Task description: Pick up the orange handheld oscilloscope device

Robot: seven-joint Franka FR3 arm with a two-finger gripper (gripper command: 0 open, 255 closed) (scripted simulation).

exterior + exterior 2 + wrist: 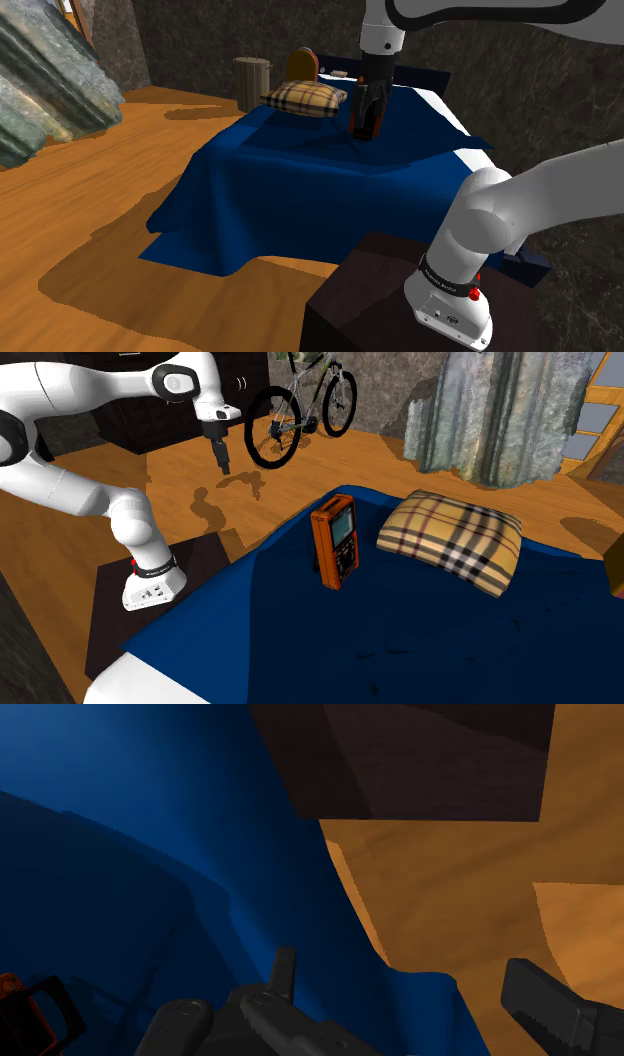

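The orange handheld oscilloscope (pixel 335 540) stands upright on the blue bed cover (pixel 420 642), its dark screen facing the second exterior view. It is just beside a plaid pillow (pixel 455 539). My black gripper (pixel 222 460) hangs in the air well above the bed's edge on the stand's side, clearly apart from the device. In the shoulder view the gripper (pixel 366 118) overlaps the oscilloscope (pixel 352 124), whose orange edge peeks out beside it. In the wrist view the gripper (pixel 405 979) is open with nothing between its fingers, and an orange corner of the oscilloscope (pixel 10 994) shows off to one side.
The dark stand (pixel 400 300) sits at the bed's corner on a wooden floor. A bicycle (pixel 300 407) leans near the wall beyond the arm. A wooden stump (pixel 252 82) and a brown chair back (pixel 302 65) stand behind the pillow (pixel 305 97).
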